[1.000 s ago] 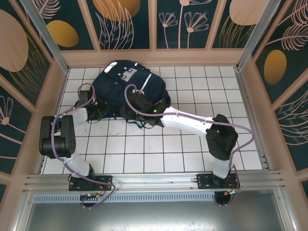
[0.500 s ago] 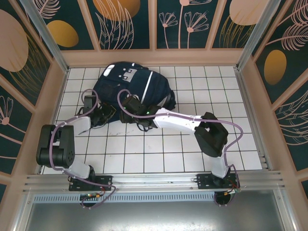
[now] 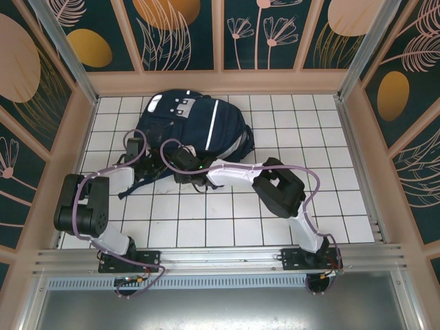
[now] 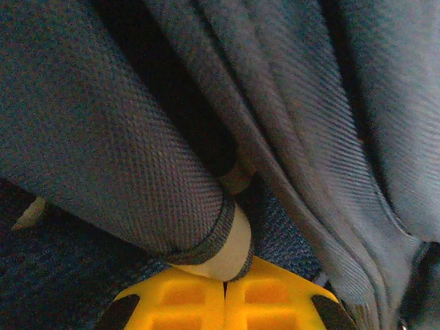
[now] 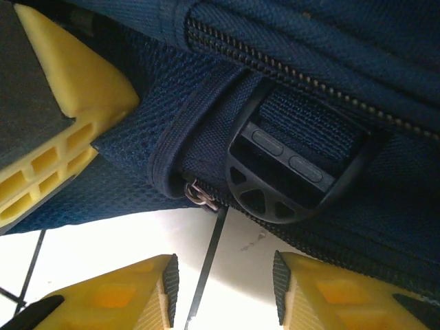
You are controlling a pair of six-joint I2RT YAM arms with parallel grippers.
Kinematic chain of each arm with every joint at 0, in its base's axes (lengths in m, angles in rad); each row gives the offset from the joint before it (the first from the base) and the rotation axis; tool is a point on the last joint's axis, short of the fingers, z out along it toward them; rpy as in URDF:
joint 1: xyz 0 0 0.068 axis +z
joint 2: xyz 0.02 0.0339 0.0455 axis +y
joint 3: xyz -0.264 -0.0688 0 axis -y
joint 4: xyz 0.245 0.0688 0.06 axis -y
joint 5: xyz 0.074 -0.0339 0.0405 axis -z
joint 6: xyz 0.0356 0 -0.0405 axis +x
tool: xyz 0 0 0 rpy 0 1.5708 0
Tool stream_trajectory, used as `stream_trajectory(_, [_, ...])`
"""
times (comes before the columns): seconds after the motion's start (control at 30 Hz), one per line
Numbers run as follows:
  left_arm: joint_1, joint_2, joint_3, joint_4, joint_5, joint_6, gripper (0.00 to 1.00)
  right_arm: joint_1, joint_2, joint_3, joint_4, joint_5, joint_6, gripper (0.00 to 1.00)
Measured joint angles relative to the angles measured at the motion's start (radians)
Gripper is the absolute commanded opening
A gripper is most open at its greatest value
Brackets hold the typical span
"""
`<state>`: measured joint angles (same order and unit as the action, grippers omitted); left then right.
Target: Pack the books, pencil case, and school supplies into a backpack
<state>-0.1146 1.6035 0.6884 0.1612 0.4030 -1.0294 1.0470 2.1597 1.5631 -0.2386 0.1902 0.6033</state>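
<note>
One navy backpack (image 3: 196, 124) with white stripes is lying flat toward the far side of a white tiled counter (image 3: 206, 213), and two robot arms are reaching in from the near edge to its near side. It is the one loose thing resting on the counter, so the books and school supplies are probably already inside, though the bag's inside is hidden and that is only a judgement. What seems to be left is closing the bag. The left fingers (image 4: 225, 292) are clenching together on a bound edge of the backpack's blue fabric, pinching it tight. The right fingers (image 5: 330, 289) are standing apart and grasping nothing, with bare counter showing between them. They are hovering just beside one small metal zipper pull (image 5: 196, 193), which is hanging at the bag's lower edge next to one black plastic buckle (image 5: 295, 172). One line of zipper teeth (image 5: 289, 69) is running above the buckle. The count is one backpack, one pull, one buckle and two arms.
</note>
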Motion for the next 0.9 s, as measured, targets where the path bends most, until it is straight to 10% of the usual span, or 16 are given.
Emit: stream_trajectory(0.9, [0.002,0.146,0.08,0.105,-0.004,0.015,0.0,-0.063,0.171,0.237,-0.082,-0.002,-0.02,0.36])
